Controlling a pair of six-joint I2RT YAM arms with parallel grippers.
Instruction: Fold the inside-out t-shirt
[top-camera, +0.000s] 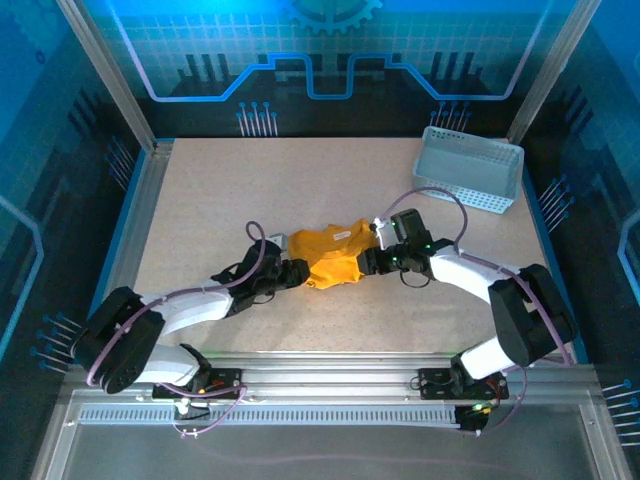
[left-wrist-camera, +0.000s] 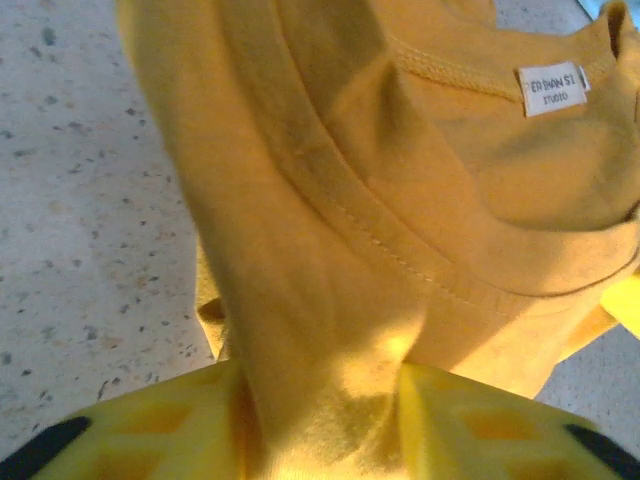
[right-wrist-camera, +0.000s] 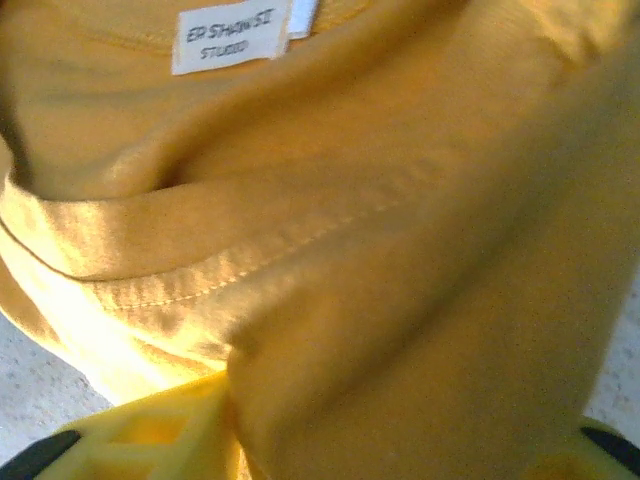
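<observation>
Right-side-out t-shirt (top-camera: 335, 258): mustard-yellow, folded into a small bundle at the middle of the table (top-camera: 200, 200); collar on top.
Tag (left-wrist-camera: 553, 90): small, white, printed, exposed near a stitched seam (left-wrist-camera: 380, 240); seen inside the back of the neck, through the collar opening.
Left claw (top-camera: 292, 272): at the bundle's 8 o'clock edge; jaws partly closed, with a ridge of cloth pinched between the yellow fingers (left-wrist-camera: 150, 430).
Right claw (top-camera: 377, 256): at the bundle's 3 o'clock edge; jaws likewise partly closed, with cloth packed between the fingers (right-wrist-camera: 150, 440), apparently gripped.
Reason for hold: opposite edges taken at once, probably to straighten or shift the folded shirt.
Stage: late; adjusting the folded shirt judged the step in hand.
Risk: thick bunch in each grip, so possibly more than one layer caught; disturbed folds likely if so.
Basket (top-camera: 470, 172): pale grey, perforated, at 2 o'clock from the shirt, well apart; no part in the task.
</observation>
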